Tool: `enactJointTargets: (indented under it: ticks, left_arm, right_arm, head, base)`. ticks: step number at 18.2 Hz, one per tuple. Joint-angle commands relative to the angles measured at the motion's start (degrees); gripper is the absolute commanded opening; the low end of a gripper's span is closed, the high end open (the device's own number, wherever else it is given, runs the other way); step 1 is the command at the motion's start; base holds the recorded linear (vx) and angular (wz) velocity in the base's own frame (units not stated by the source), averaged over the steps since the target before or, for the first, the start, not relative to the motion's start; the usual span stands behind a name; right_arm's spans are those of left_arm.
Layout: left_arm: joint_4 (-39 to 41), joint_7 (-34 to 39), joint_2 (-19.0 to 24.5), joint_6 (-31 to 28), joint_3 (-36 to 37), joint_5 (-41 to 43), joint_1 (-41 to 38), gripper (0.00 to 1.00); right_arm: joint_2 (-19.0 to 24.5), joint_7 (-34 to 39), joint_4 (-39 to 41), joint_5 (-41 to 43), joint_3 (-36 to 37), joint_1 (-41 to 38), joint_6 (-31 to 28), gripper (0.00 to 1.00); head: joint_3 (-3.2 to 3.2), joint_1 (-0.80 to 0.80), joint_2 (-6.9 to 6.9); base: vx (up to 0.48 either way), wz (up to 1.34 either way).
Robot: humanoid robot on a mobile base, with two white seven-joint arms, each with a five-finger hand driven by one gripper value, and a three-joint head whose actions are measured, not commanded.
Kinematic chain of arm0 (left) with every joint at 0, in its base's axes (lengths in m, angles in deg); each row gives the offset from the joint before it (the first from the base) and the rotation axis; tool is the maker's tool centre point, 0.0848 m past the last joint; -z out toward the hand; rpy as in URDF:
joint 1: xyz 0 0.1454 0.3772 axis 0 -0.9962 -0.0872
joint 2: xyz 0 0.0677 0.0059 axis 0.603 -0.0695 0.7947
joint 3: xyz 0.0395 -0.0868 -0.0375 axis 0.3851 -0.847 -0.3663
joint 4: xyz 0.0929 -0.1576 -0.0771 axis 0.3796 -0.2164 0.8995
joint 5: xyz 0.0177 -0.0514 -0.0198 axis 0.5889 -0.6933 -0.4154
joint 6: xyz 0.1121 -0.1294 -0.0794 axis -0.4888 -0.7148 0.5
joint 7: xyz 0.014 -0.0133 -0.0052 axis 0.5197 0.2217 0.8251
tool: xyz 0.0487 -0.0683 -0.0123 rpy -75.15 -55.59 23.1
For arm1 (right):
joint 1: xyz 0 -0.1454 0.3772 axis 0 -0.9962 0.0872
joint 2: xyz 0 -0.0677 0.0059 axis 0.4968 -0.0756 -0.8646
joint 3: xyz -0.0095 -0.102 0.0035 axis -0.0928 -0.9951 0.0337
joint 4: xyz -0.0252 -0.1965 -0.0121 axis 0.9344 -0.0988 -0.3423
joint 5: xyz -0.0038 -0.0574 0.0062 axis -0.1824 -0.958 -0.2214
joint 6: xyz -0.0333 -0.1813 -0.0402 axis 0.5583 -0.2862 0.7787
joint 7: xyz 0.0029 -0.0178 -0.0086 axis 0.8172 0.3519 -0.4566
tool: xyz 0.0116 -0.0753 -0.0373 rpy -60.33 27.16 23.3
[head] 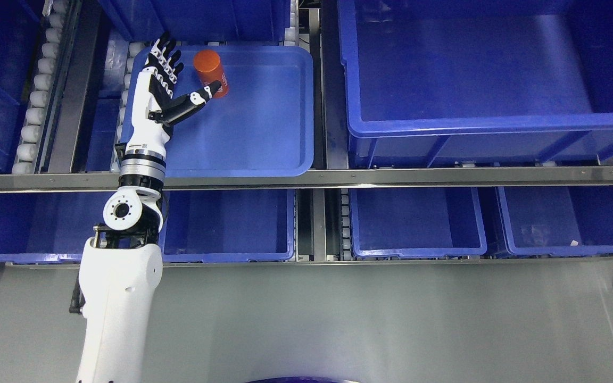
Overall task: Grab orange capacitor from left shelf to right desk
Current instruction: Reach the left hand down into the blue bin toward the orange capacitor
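the orange capacitor (pixel 211 72) is standing near the far left corner of the shallow blue tray (pixel 264 143) on the shelf. the left hand (pixel 164 88) is hovering just beside it, fingers spread and holding nothing, thumb tip reaching the capacitor's base.

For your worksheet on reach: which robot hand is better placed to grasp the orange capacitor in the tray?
Left. The left robot hand is open beside the orange capacitor in the shallow blue tray, thumb tip at its side. No right arm is in view.

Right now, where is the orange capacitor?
In the head view, the orange capacitor lies at upper left, in the far left part of the shallow blue tray, just right of the open left hand.
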Motion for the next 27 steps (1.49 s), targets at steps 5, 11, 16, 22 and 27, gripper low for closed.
enactJointTargets:
  ticks: [5,11,16,22,27]
  left_arm:
    - [-8.0,-0.1,2.2,-0.4,1.7,2.3,3.0,1.00]
    - [-12.6,-10.6,2.4,-0.3,0.4,3.4,5.7,1.00]
    - [-17.4,-10.6,2.4,0.1,-0.9,6.3,9.7,1.00]
    - [-21.7,-11.2,2.5,0.1,-0.1,6.7,13.4,0.99]
    - [-22.3,-13.8,2.3,0.1,1.1,7.2,13.4,0.98]
  right_arm:
    - [-1.0,0.0,1.0,-0.2,1.0,-0.2,0.0,1.00]
    - [-1.0,0.0,1.0,-0.2,1.0,-0.2,0.0,1.00]
    - [-1.0,0.0,1.0,-0.2,1.0,-0.2,0.0,1.00]
    - [-1.0,0.0,1.0,-0.2,1.0,-0.2,0.0,1.00]
    - [-1.0,0.0,1.0,-0.2,1.0,-0.2,0.0,1.00]
  head:
    - [0.00,0.00,0.00]
    - [0.00,0.00,0.00]
    - [0.00,0.00,0.00]
    - [0.00,0.00,0.00]
    - [0.00,0.00,0.00]
  base:
    - [0.000,0.00]
    - [0.000,0.00]
    - [0.000,0.00]
    - [0.000,0.00]
    - [0.000,0.00]
